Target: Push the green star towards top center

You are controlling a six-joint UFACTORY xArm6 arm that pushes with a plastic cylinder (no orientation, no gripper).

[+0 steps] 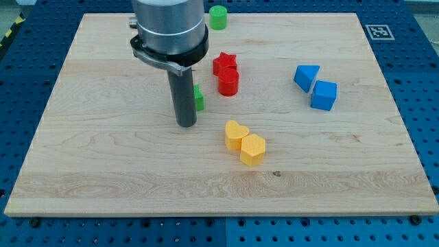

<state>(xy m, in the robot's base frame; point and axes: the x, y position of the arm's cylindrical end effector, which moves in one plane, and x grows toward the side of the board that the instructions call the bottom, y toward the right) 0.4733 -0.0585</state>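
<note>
Green star (pixel 199 98) sits left of the board's (pixel 103 158) centre, mostly hidden behind my rod, touching it on the view's right. My tip (pixel 186 125) rests just below the star. I carry no pincer. A green cylinder (pixel 218 17) stands at the top edge.

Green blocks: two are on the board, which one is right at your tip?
The green block half hidden behind my tip, just to its right. The other, a green cylinder, stands far off at the view's top edge.
</note>
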